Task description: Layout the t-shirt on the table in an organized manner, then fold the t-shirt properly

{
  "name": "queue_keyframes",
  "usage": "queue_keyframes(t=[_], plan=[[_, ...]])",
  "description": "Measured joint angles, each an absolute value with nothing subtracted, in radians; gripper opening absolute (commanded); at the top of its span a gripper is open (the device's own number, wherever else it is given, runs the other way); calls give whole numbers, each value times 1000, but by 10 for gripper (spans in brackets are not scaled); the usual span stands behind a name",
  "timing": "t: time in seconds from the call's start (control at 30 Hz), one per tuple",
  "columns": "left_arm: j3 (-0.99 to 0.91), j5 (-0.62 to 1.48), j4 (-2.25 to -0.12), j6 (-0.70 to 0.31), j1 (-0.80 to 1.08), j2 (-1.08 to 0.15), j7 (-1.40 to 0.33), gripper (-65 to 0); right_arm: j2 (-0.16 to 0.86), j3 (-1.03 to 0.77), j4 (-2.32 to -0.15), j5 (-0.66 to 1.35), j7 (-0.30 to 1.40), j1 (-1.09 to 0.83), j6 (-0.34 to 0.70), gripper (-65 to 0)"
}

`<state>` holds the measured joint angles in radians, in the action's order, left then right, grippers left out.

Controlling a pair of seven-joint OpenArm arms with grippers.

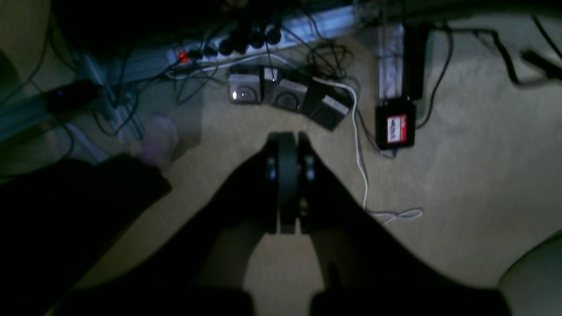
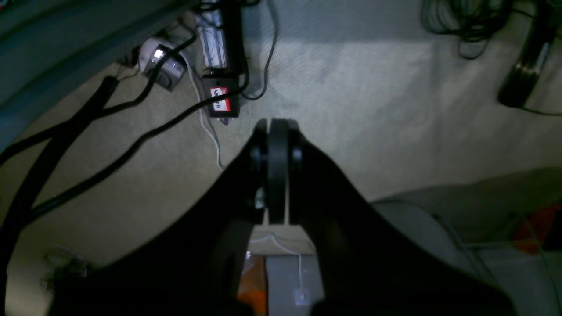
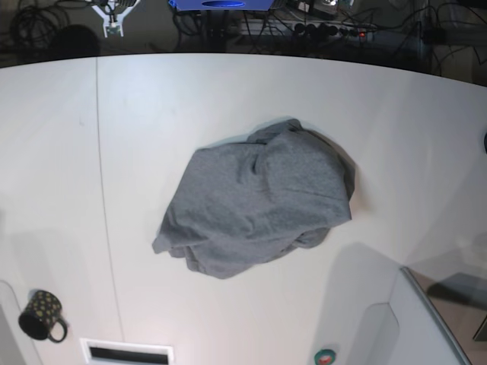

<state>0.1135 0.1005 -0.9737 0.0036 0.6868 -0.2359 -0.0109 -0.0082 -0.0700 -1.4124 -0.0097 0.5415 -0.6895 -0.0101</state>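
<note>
From here I see both of my arms hanging off the tabletop [image 3: 228, 84], each wrist camera looking down at the beige carpeted floor [image 1: 474, 175]. Neither arm shows in the base view. The left hand [image 1: 287, 145] points downward, its 2 dark fingers pressed flat together with nothing between them. Below it on the floor lie 3 grey foot pedals [image 1: 285, 98], a power strip [image 1: 246, 41] with dark plugs and a red light, a small black box with a red and white label [image 1: 395, 127], and a white cable [image 1: 360, 149] running past the hand's right side.

The right hand [image 2: 277, 129] hangs the same way, fingers closed tight and empty. Under it I see thick black cables [image 2: 88, 131] crossing the floor and the same kind of labelled black box [image 2: 221, 101] just left of the fingertips.

The t-shirt [image 3: 259, 198] lies in a crumpled heap near the middle of the tabletop, untouched by either hand, bunched and folded over itself with a ridge along its upper right edge. I cannot make out sleeves or collar.

As for containers, 1 black mug with pale dots [image 3: 42, 315] stands at the near left corner of the tabletop, well apart from the t-shirt; I cannot tell whether anything is in it.
</note>
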Motion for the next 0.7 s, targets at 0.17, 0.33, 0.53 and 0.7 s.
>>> queue_keyframes(t=[0.17, 0.33, 0.53, 0.7], plan=[[64, 99, -1254, 0, 847, -281, -11, -650, -7, -67, -1710, -7, 604, -760, -9, -644], [-98, 149, -1528, 2, 898, -275, -23, -650, -3, -67, -1806, -5, 625, -621, -4, -644], [-164, 272, -1653, 1, 765, -277, -20, -650, -25, -70, -1762, 63, 607, -298, 159, -632], [-190, 279, -1634, -1, 712, -273, -23, -650, -54, -102, -1551, 241, 620, -78, 237, -420]])
